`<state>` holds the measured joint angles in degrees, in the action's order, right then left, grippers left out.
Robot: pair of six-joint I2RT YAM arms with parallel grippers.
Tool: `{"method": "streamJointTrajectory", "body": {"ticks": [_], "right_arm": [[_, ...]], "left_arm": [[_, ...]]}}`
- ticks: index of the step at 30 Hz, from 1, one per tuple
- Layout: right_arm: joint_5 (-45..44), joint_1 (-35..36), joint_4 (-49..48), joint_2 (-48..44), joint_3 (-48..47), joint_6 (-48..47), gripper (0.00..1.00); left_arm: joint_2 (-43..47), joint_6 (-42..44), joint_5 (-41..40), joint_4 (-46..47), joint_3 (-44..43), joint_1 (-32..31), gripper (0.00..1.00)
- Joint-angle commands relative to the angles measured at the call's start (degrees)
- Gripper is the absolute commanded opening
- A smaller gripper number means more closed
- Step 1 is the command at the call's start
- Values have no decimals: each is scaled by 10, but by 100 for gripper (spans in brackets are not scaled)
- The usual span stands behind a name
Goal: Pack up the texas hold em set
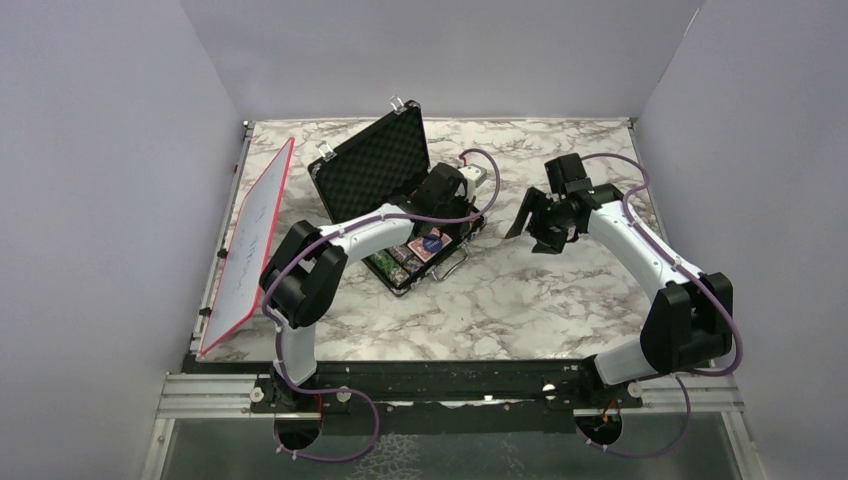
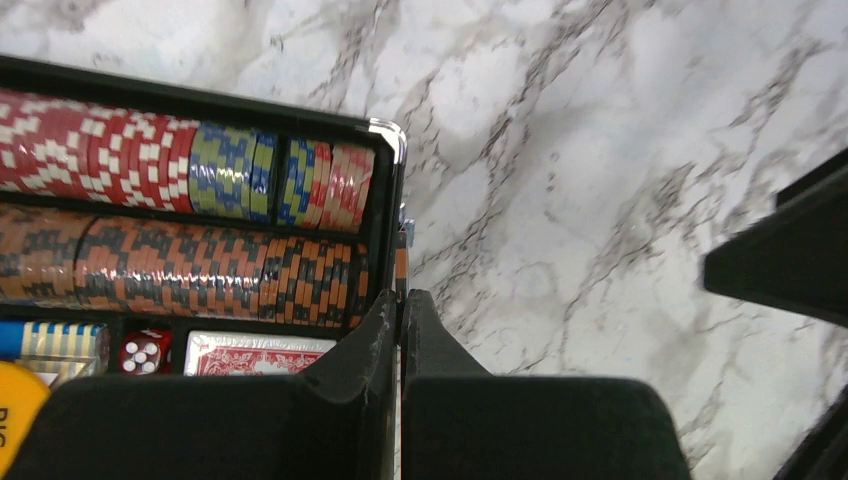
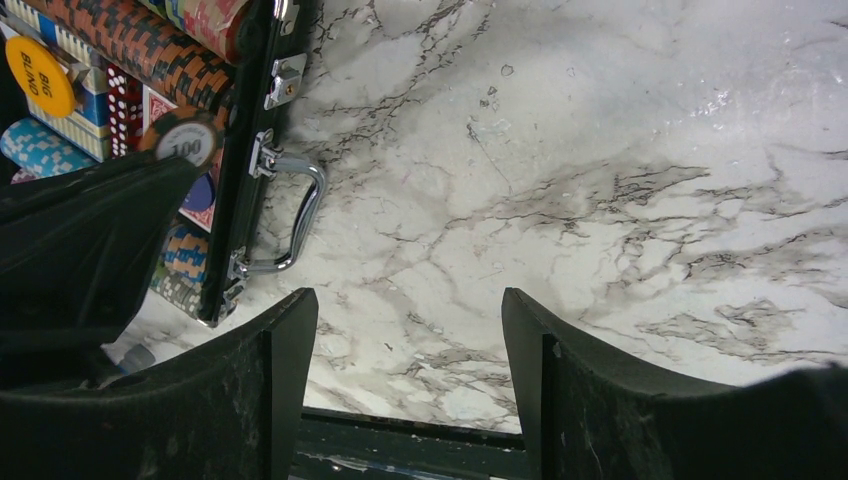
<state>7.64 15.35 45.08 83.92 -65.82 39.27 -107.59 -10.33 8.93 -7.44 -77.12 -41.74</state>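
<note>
Marble table [image 1: 540, 300], black briefcase [image 1: 375, 165] open at far left of centre, poker chips [image 2: 200, 270] racked inside, left gripper [image 2: 401, 300] pinched shut at its right corner, right gripper [image 3: 408, 300] spread wide over marble to its right

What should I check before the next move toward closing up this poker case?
1. Lid free to swing shut: not ok, the left arm reaches over the briefcase.
2. Chip rows seated in their slots: ok.
3. 100 chip put away: not ok, it is held in the left gripper.
4. Left gripper shut, at the case's edge: ok.
5. Right gripper open, empty, over the marble table: ok.
</note>
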Motion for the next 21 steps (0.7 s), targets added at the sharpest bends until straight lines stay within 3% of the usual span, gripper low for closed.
{"method": "streamJointTrajectory", "body": {"ticks": [1, 21], "right_arm": [[-17, 1, 2, 3, -2, -12, 70], [-4, 0, -5, 7, 22, -9, 68]], "left_arm": [[-22, 24, -19, -37, -35, 3, 0], [-29, 5, -68, -63, -49, 13, 0]]}}
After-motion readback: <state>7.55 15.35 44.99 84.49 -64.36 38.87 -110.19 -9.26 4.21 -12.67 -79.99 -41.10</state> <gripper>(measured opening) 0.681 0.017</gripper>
